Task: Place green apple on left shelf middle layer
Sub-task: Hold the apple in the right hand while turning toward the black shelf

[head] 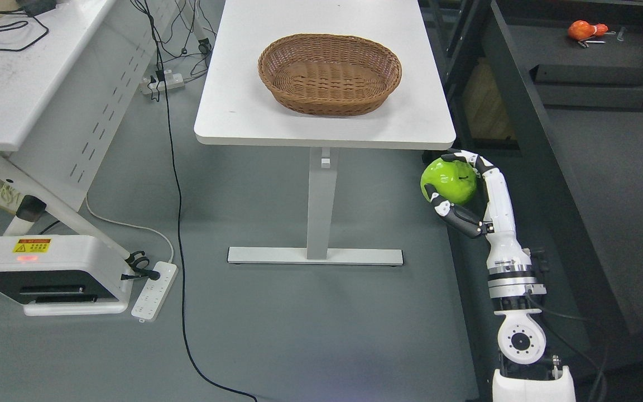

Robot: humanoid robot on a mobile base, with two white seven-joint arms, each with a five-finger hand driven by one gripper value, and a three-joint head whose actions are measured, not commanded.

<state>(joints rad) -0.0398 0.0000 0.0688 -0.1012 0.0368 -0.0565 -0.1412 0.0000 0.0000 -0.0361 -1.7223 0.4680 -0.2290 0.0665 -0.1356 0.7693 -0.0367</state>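
Note:
A shiny green apple (449, 180) is held off the floor just below the near right corner of the white table (232, 120). My right hand (458, 187) is shut on it, with the fingers (475, 161) curled over its top and the thumb (455, 215) under it. The right arm rises from the bottom right edge. A dark shelf unit (528, 128) stands at the right, right beside the hand. The left arm does not show.
An empty wicker basket (330, 73) sits on the white table. A second white table (14, 84) stands at the left, with a white device (48, 273), a power strip (155, 290) and a black cable (179, 223) on the floor. An orange object (584, 29) lies on the dark shelf top.

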